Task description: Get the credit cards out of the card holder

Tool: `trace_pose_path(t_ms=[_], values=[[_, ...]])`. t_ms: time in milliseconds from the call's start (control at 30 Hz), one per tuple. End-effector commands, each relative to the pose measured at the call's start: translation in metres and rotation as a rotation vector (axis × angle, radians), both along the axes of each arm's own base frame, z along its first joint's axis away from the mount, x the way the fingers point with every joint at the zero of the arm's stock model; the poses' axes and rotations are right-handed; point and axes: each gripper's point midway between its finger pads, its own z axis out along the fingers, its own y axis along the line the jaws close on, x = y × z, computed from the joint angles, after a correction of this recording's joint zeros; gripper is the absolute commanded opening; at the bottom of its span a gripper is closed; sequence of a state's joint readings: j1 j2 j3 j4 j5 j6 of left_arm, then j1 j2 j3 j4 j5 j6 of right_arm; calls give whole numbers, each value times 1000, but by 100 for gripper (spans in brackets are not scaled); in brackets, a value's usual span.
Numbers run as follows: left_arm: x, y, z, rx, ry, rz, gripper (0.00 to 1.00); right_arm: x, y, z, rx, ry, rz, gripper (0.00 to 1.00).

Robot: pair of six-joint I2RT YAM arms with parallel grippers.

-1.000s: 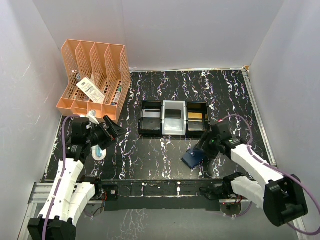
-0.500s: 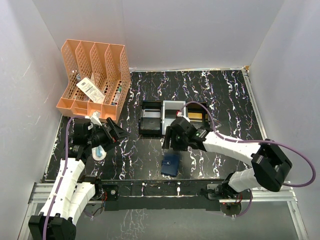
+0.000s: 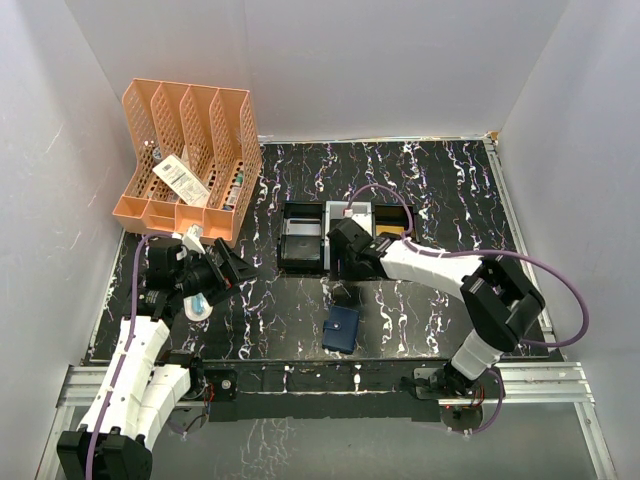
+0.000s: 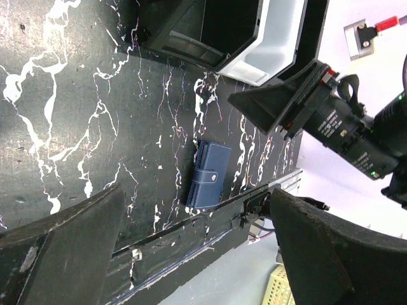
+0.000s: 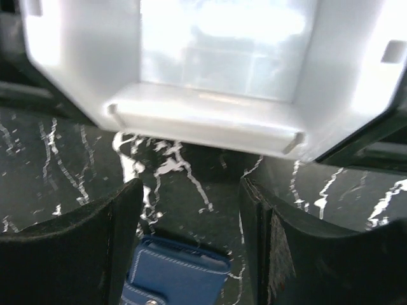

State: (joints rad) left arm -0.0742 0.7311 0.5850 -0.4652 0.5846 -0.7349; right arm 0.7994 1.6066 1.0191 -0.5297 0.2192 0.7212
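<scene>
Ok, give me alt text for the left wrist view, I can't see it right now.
A closed navy card holder lies flat on the black marbled table, seen between the left gripper's open fingers. The right gripper hovers beyond it, empty, in front of the grey tray and black tray.

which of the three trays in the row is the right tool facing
The light grey plastic middle tray: it lies straight ahead of the right tool, while the left black tray and the right black tray flank it.
</scene>
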Motion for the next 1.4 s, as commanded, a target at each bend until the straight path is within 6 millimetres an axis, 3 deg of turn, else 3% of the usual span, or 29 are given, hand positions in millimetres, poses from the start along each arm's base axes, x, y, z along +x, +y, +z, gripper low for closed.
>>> trace_pose_path(t_ms=[0, 267, 467, 567, 733, 900, 1000, 1100, 1367], values=[[-8, -6, 6, -28, 1, -48, 95, 33, -8, 18, -29, -95, 15, 61], [-10, -9, 3, -41, 11, -78, 94, 54, -13, 14, -62, -118, 69, 61], [-12, -13, 4, -58, 14, -100, 92, 57, -5, 18, -43, -110, 103, 61], [-12, -15, 2, -40, 18, -102, 91, 51, -1, 32, 2, -107, 102, 61], [-13, -28, -8, 27, 32, -115, 89, 28, -13, 49, 84, -97, 20, 63], [-12, -59, -21, 120, 34, -151, 87, -4, -22, 42, 170, -50, -9, 61], [-5, -69, -24, 147, 27, -136, 84, -13, 3, 50, 320, -39, 70, 60], [4, -66, -20, 177, 9, -84, 84, -15, 30, 52, 411, -6, 142, 57], [-2, -23, -7, 268, -32, 84, 87, 8, 86, 34, 372, 7, 206, 56]])
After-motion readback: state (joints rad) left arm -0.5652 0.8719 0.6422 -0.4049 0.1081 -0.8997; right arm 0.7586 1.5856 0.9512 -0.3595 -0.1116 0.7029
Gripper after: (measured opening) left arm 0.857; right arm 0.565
